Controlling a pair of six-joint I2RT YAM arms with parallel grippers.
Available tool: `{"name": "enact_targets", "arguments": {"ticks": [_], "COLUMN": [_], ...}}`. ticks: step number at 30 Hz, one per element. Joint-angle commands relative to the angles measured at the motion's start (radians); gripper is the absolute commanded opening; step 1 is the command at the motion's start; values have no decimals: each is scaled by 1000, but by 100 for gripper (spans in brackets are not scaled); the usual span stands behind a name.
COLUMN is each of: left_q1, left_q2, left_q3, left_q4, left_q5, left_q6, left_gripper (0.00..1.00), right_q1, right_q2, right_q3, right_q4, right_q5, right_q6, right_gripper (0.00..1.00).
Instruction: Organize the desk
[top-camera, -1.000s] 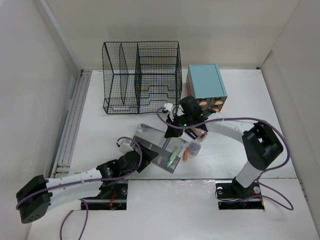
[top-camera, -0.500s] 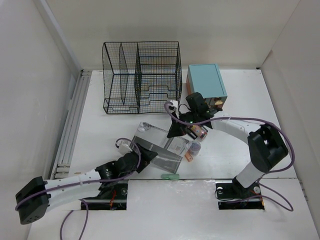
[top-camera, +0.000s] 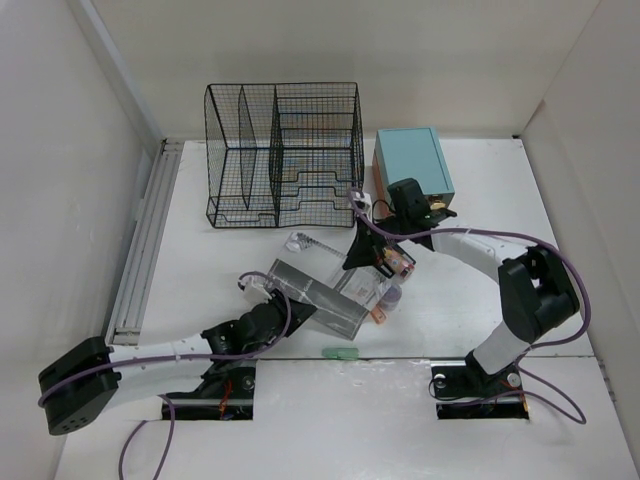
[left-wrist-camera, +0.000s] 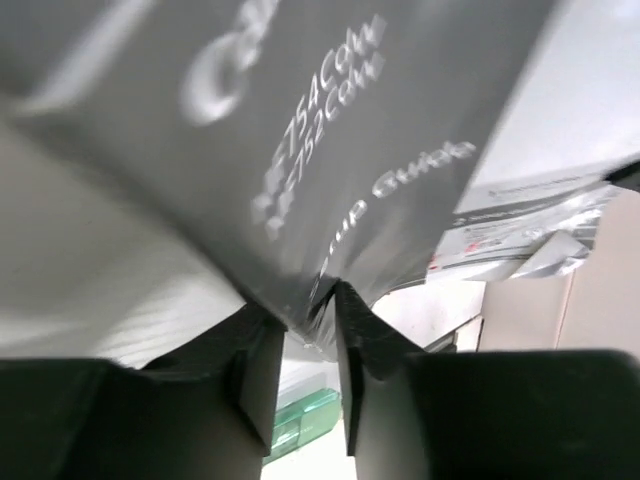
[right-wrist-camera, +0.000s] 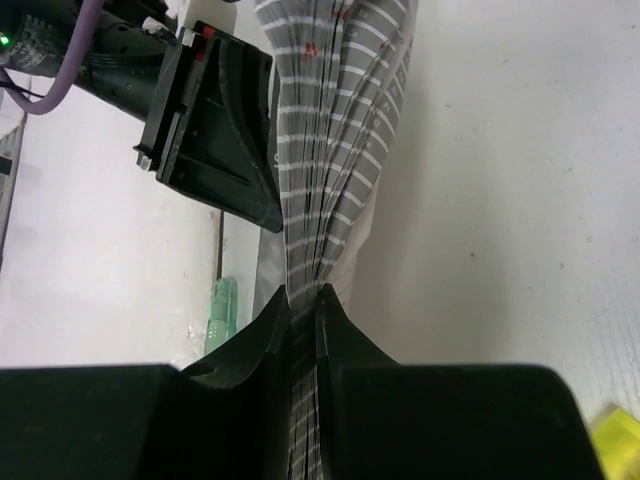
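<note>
White desk (top-camera: 200, 262), left pincer (left-wrist-camera: 308, 296) closing on grey booklet (top-camera: 318, 292) edge, right pincer (right-wrist-camera: 303, 296) pinching its other end

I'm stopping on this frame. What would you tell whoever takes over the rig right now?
Grippers: left gripper closing on the grey booklet at its near-left corner; right gripper shut on its far edge, pages fanned.
Things: green marker loose at the desk near edge; purple-lidded jar beside the booklet; wire rack and teal drawer box at the back.
Done: nothing visibly stored.
Left: stow booklet, probably in the rack; then marker and jar.
</note>
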Motion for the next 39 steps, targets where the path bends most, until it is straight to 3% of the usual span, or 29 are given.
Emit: {"name": "enact_targets", "arguments": {"ticks": [1,7,11,13,19,23,24,29,32,33,34,36,39], "left_q1": [-6,-6,-6,-6,-6,-6,-6,-6,-6,-6,-6,-6,-6], "left_q2": [-34,-181,-235,-246,-157,-56,-22,40,50,50,28,4,-51], "left_q3": [-58,-146,-155,-155,-119,-62,-53,-11,-2,9,9,20,56], "left_q4": [153,358,360,349,329,329,329,340,360,360,360,360,314], "left_q5": [-54,-55,-64,-64,-73,-73,-73,-64,-55,-55,-55,-55,-80], "left_q6": [76,150,185,185,174,174,174,185,197,211,231,260,314], "left_gripper": [20,18,30,44,48,38,28,0,0,0,0,0,0], "right_q1": [2,-18,-18,-18,-27,-27,-36,-45,-67,-67,-76,-76,-90], "right_q2": [-17,-17,-17,-17,-17,-7,-7,46,117,140,163,239,249], "right_q3": [11,2,2,2,27,57,72,147,222,244,265,328,328], "right_q4": [71,71,71,71,-48,-177,-204,-433,-683,-840,-925,-1129,-1130], "right_q5": [-156,-165,-197,-218,-261,-297,-309,-349,-370,-379,-380,-392,-392], "right_q6": [7,7,7,7,-66,-180,-228,-442,-688,-767,-936,-1118,-1122], "right_gripper": [0,0,0,0,0,0,0,0,0,0,0,0,0]}}
